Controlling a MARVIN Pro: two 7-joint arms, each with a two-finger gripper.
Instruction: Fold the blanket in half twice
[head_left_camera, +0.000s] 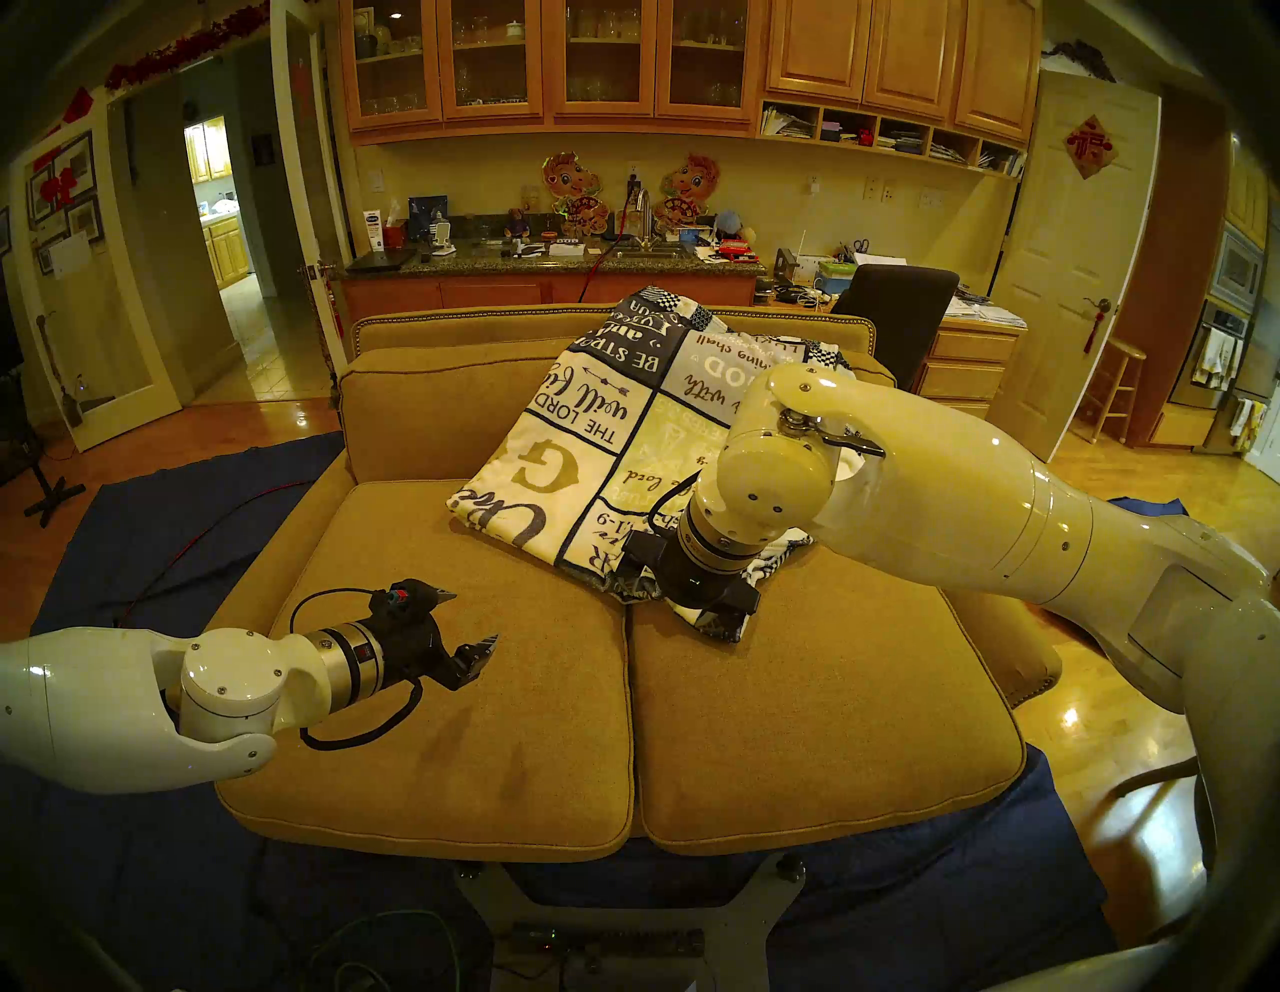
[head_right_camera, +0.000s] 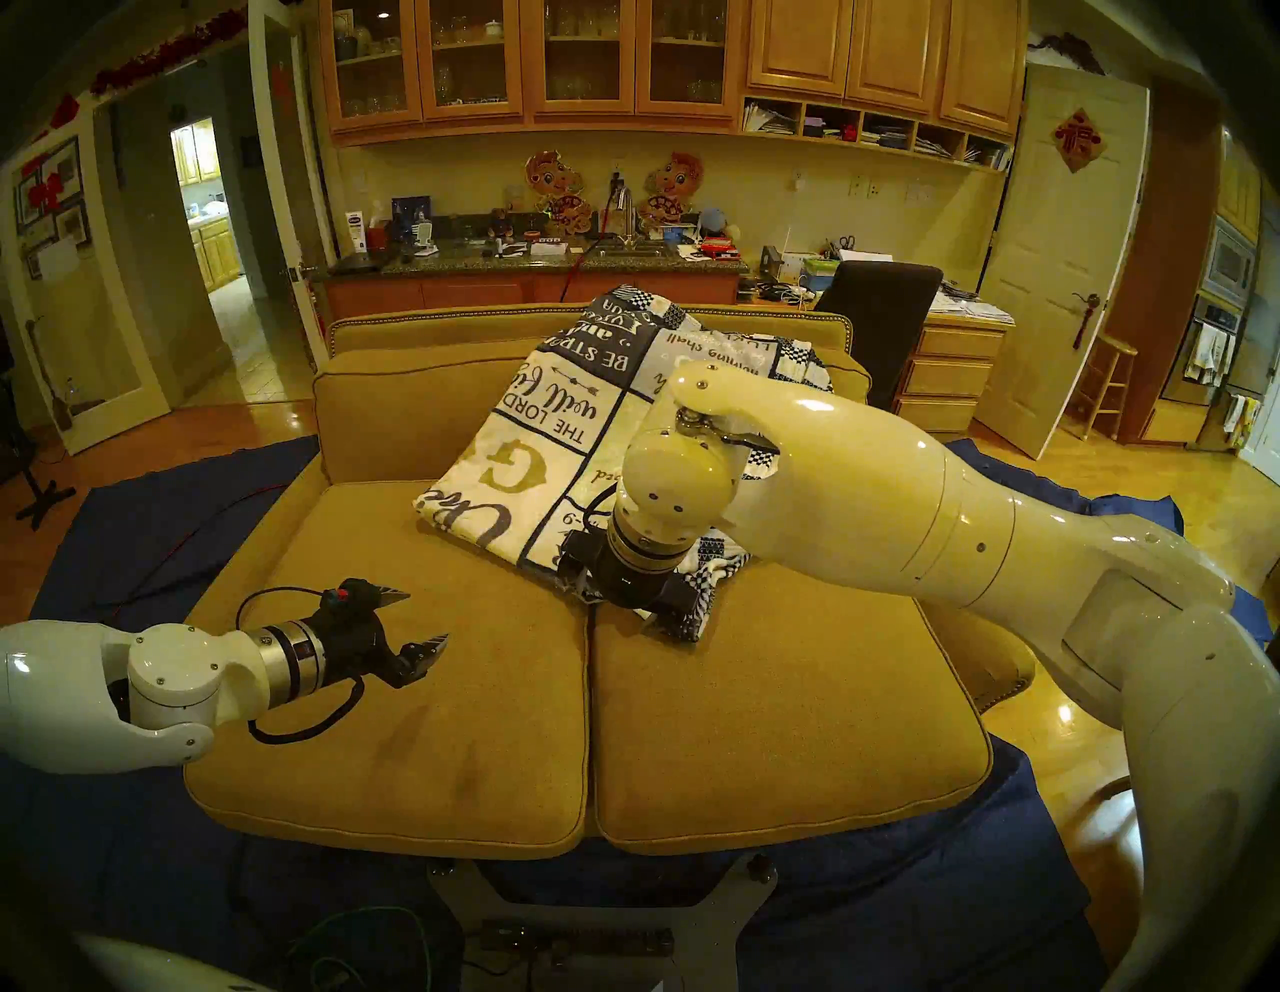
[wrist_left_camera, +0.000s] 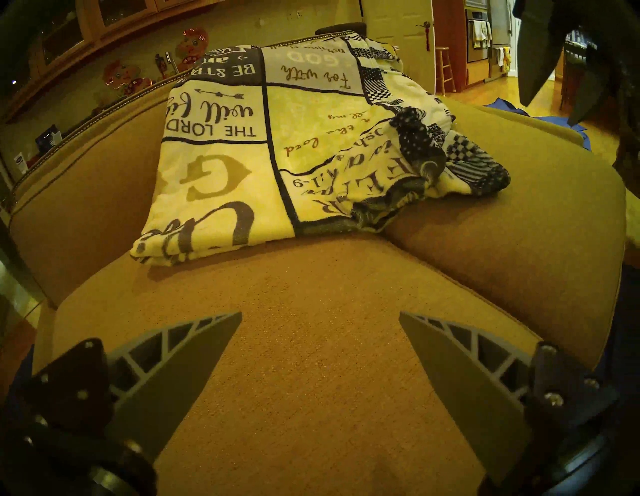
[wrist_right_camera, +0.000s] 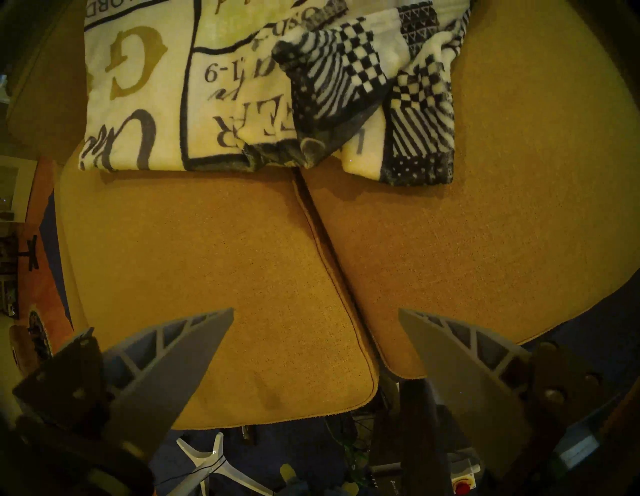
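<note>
- One blanket (head_left_camera: 609, 443) only: cream-white plush with navy-bordered panels of lettering, lying folded on the sofa (head_left_camera: 485, 693), spread from the seat up against the backrest.
- Sits mostly over the seam between the two seat cushions, leaning toward the back; top end reaches the crest of the backrest.
- Near left corner (wrist_left_camera: 152, 253) stacked in neat layers; near right corner (wrist_right_camera: 419, 138) rumpled, with checkered and striped patchwork edging bunched and turned over itself.
- Counted in the lettered face: a tan "G" panel, a "THE LORD" panel, a "BE STR…" panel, a "GOD" panel, and a panel ending "1-9".
- Two seat cushions, both tan; front halves bare.
- Two arms, two grippers.
- Right gripper (head_left_camera: 720, 620) pointing steeply down, hovering above the rumpled near right corner of the blanket; in its wrist view both fingers (wrist_right_camera: 180, 374) spread wide apart with bare cushion between them, gripping nothing, touching nothing.
- Left gripper (head_left_camera: 465, 627) low over the left cushion, aimed toward the blanket and slightly downward, well apart from it; fingers (wrist_left_camera: 187, 374) splayed wide, empty, no contact with fabric visible.
- Dark blue cloths (head_left_camera: 138, 554) spread on the floor on either side of and in front of the sofa.
- Behind the sofa: a counter (head_left_camera: 554, 260) crowded with small items, wooden cabinets (head_left_camera: 554, 62) above, one dark chair (head_left_camera: 900, 312) to the right.
</note>
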